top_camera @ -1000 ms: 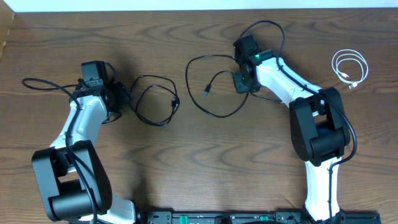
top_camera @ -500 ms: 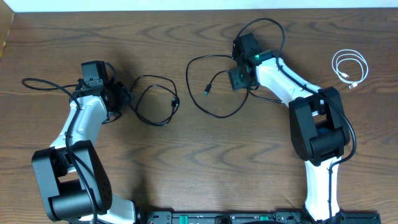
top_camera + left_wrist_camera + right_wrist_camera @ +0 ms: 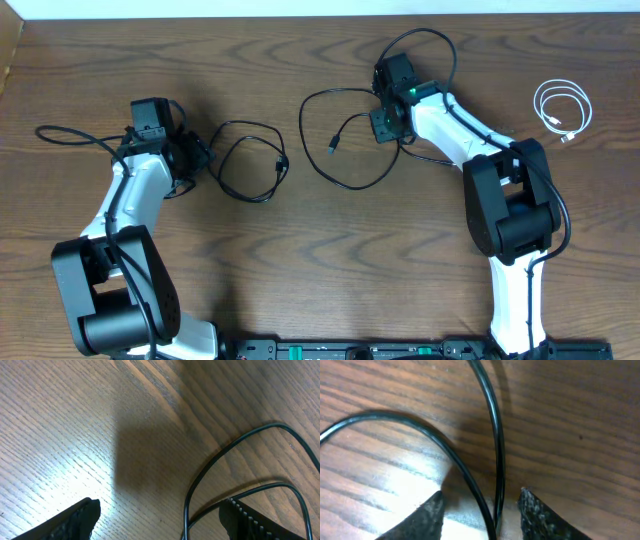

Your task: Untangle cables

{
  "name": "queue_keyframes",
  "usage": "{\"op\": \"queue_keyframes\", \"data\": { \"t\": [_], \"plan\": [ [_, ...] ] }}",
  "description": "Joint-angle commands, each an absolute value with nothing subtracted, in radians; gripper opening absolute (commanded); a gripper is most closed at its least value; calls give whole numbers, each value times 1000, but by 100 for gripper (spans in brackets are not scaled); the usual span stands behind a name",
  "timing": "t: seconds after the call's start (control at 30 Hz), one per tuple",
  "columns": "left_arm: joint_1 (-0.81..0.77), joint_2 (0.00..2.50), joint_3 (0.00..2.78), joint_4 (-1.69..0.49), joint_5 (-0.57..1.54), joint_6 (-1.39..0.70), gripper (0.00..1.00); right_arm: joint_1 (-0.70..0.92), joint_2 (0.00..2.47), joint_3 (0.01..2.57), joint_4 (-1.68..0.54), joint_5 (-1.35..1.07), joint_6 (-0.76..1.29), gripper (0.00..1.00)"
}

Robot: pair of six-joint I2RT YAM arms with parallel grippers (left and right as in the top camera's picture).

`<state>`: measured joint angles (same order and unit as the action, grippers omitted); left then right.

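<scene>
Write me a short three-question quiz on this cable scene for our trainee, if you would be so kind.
1. True or false: the white cable is tangled with a black one.
2. What lies between the fingers of the right pincer? A) two black cable strands B) the white cable C) nothing
3. Fill in: the jaws of the left pincer stand ____.
Key: 1 false, it lies coiled on its own; 2 A; 3 open.

left claw [image 3: 161,506] spread wide, right claw [image 3: 480,499] partly parted, both pointing down.
</scene>
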<state>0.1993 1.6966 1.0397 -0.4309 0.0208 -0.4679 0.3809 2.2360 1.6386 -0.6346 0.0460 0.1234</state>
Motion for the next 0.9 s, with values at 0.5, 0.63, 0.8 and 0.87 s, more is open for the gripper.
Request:
{"op": "queue_keyframes", "data": {
  "t": [0.5,0.63,0.8,0.87],
  "plan": [
    [197,1693,1034,-429,16,-470,81,382,2038,1622,-673,-37,96,1],
    [197,1693,1034,-429,16,-470,81,388,1938,1622,-682,-37,97,1],
    [197,1693,1034,-429,16,-470,81,385,1839,1622,-719,-15,96,1],
    [197,1693,1034,-429,16,-470,81,383,1804,1622,-742,40,97,1]
  ]
}}
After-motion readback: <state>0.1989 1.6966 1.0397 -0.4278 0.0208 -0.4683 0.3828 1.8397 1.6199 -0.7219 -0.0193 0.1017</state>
